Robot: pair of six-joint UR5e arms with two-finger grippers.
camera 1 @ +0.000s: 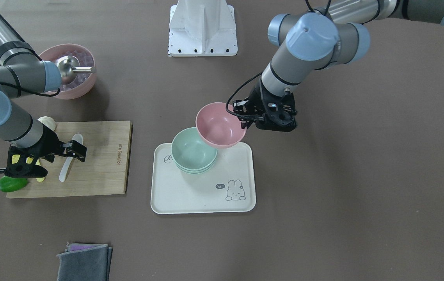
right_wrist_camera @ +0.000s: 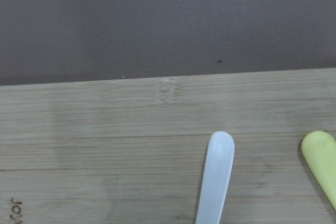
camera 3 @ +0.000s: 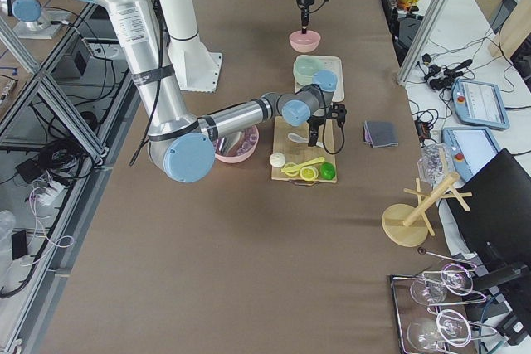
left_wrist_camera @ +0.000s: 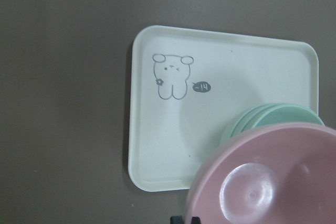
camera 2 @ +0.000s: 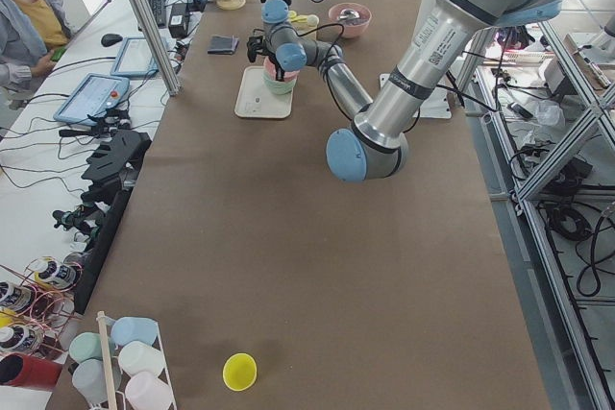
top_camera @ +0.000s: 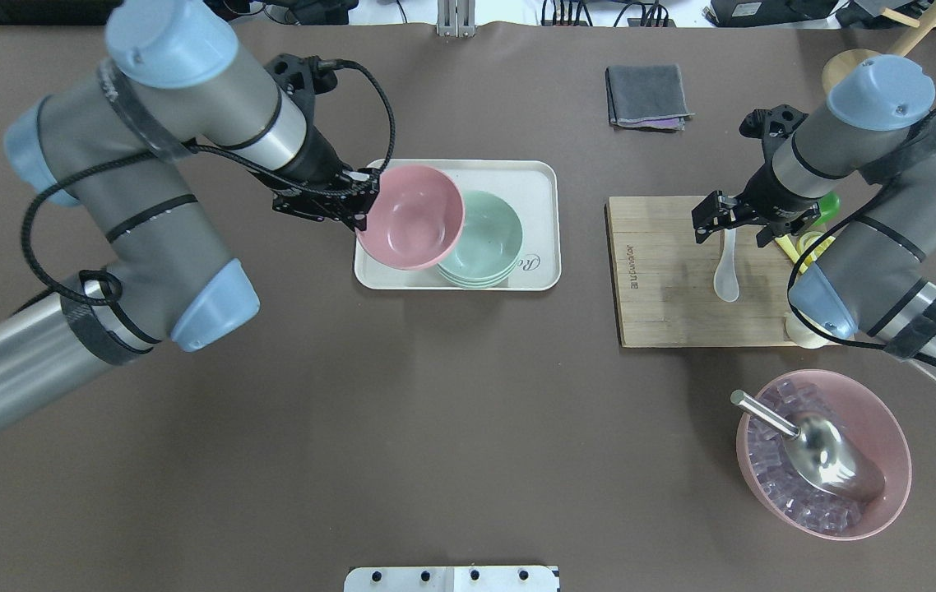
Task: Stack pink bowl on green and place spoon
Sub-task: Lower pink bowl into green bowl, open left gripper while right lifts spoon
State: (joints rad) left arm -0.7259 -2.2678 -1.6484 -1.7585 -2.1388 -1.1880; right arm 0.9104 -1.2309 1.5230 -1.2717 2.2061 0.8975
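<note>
My left gripper [top_camera: 363,215] is shut on the rim of the pink bowl [top_camera: 410,218] and holds it tilted in the air. The bowl overlaps the edge of the green bowl stack [top_camera: 484,238], which stands on the white rabbit tray [top_camera: 534,177]. In the front view the pink bowl [camera 1: 219,125] hangs above and beside the green bowls [camera 1: 190,150]. The white spoon [top_camera: 727,271] lies on the wooden cutting board [top_camera: 665,279]. My right gripper [top_camera: 729,224] hovers open over the spoon's handle end [right_wrist_camera: 215,177], not touching it.
A large pink bowl [top_camera: 822,464] of ice cubes with a metal scoop stands on the robot's near right. A grey cloth [top_camera: 647,94] lies at the far side. Yellow and green items [camera 1: 11,183] and a white ball [camera 1: 47,123] sit at the board's outer end.
</note>
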